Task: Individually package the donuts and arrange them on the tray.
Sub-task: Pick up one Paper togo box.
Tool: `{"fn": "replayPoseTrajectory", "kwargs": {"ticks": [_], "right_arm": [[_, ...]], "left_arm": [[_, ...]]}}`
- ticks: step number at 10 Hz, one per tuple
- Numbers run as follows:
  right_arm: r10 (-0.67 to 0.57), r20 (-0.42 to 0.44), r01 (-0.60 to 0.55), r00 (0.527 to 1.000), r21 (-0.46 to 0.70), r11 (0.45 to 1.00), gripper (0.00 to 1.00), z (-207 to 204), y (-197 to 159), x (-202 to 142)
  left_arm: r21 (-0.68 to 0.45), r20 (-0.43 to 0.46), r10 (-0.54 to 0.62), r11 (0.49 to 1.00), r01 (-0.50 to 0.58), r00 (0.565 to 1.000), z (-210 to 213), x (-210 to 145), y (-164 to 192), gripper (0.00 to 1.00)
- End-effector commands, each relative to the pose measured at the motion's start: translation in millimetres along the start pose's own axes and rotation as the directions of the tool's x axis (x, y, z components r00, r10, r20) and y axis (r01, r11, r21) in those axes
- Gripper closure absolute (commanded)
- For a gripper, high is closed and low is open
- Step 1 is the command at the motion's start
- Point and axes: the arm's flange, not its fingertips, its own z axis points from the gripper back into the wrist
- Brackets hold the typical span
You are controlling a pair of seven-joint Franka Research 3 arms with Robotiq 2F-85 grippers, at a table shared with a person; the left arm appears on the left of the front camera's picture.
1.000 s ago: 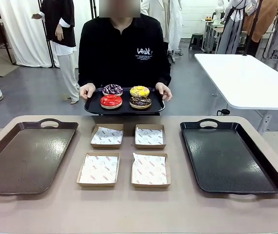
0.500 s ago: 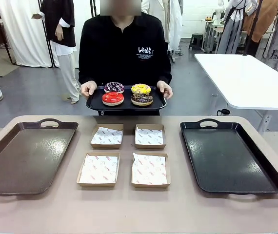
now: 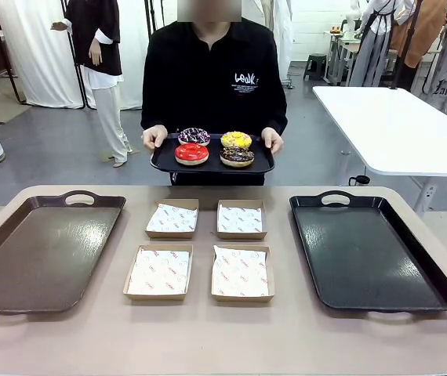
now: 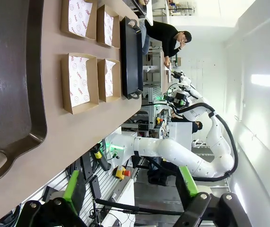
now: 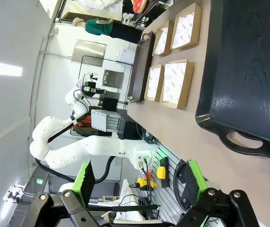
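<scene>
The person's small tray (image 3: 161,163) of donuts (image 3: 191,153) is now higher and shifted right. The left gripper (image 4: 129,174) and right gripper (image 5: 139,164) gape empty, bases cropped.

One person (image 3: 212,78) beyond the far edge of the table (image 3: 208,337) holds one small tray (image 3: 212,167) bearing four donuts (image 3: 191,153), while on the table lie four paper-lined boxes (image 3: 158,272) in the middle and two large trays (image 3: 43,258), one at each end.

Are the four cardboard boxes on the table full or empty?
Empty: the boxes hold only paper liners; donuts sit on the person's tray.
</scene>
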Motion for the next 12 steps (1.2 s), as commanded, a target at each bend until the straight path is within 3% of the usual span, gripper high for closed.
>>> {"fn": "replayPoseTrajectory", "kwargs": {"ticks": [1,6,9,12], "right_arm": [[0.007,-0.005,-0.007,1.000,0.009,1.000,0.00,0.3,-1.7,-1.4],[0.006,-0.006,-0.006,1.000,-0.033,0.999,0.00,-5.3,12.2,7.8],[-0.068,-0.046,0.059,0.997,-0.173,0.983,0.00,-37.0,67.9,42.2],[-0.187,-0.140,0.111,0.972,-0.428,0.897,0.00,-108.3,127.2,86.1]], "left_arm": [[-0.018,0.005,0.011,1.000,-0.010,1.000,1.1,-0.3,-1.1,0.00],[-0.018,0.005,0.011,1.000,-0.010,1.000,1.1,-0.3,-1.1,0.00],[-0.018,0.005,0.011,1.000,-0.010,1.000,1.1,-0.3,-1.1,0.00],[-0.018,0.005,0.011,1.000,-0.010,1.000,1.1,-0.3,-1.1,0.00]]}}
